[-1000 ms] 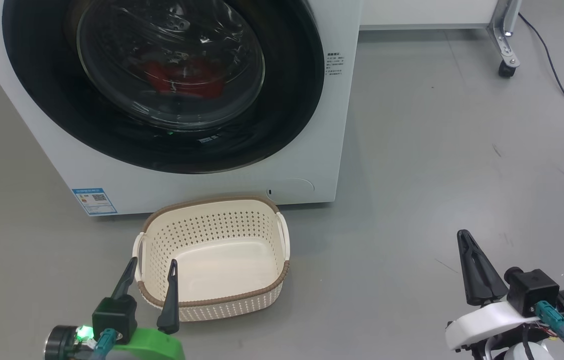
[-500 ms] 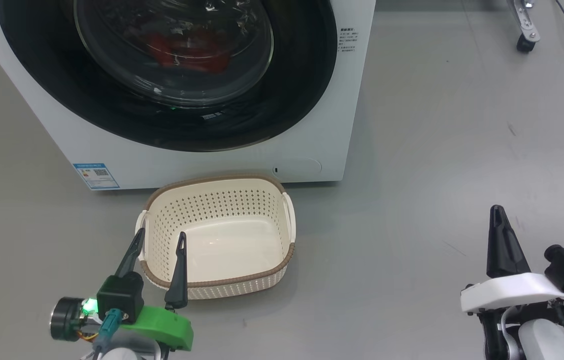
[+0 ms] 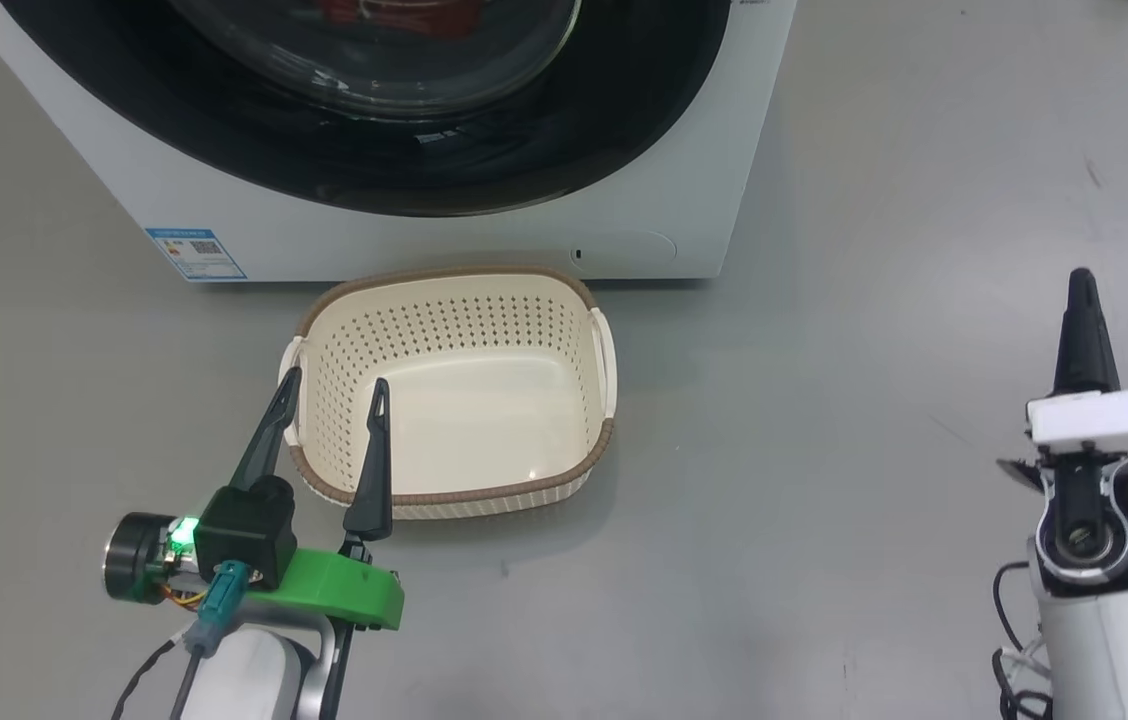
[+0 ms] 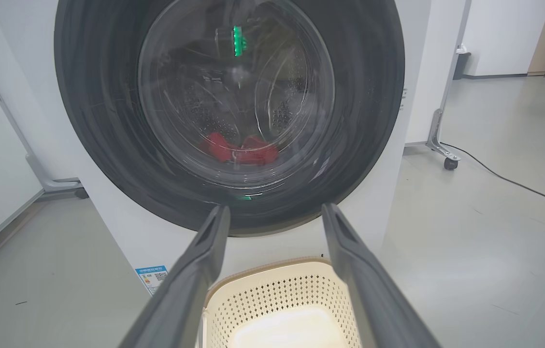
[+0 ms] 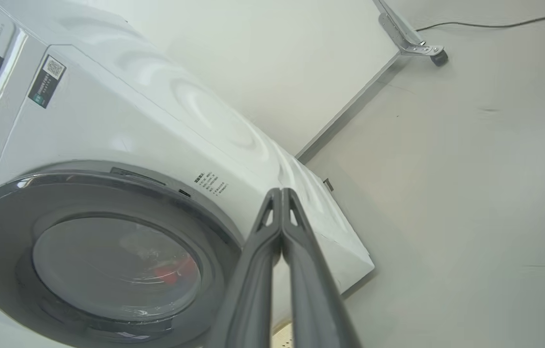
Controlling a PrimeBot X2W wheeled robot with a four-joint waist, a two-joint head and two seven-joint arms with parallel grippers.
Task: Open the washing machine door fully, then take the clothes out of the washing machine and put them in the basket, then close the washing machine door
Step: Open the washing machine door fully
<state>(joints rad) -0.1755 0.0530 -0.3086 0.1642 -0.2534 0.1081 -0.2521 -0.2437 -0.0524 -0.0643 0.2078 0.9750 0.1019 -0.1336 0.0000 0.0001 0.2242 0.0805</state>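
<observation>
The white washing machine point(image 3: 624, 215) stands ahead with its round black door point(image 3: 624, 110) closed. Through the door's glass window point(image 4: 236, 92) the red clothes point(image 4: 241, 150) lie at the bottom of the drum. The cream basket point(image 3: 451, 475) sits empty on the floor just in front of the machine. My left gripper point(image 3: 334, 385) is open, its fingers hovering over the basket's near left corner. Far to the right of the basket, my right gripper point(image 3: 1081, 285) is shut and holds nothing. In the right wrist view its closed tips point(image 5: 280, 193) point toward the machine's right front corner point(image 5: 350, 241).
Grey floor surrounds the machine. A caster leg point(image 4: 444, 157) and a black cable point(image 4: 509, 181) lie to the machine's right. A white partition stands behind it point(image 5: 277, 63). A blue label point(image 3: 194, 253) marks the machine's lower left front.
The head camera has tilted down, so machine and basket sit higher in the view. My right gripper has turned edge-on; the left stays open over the basket.
</observation>
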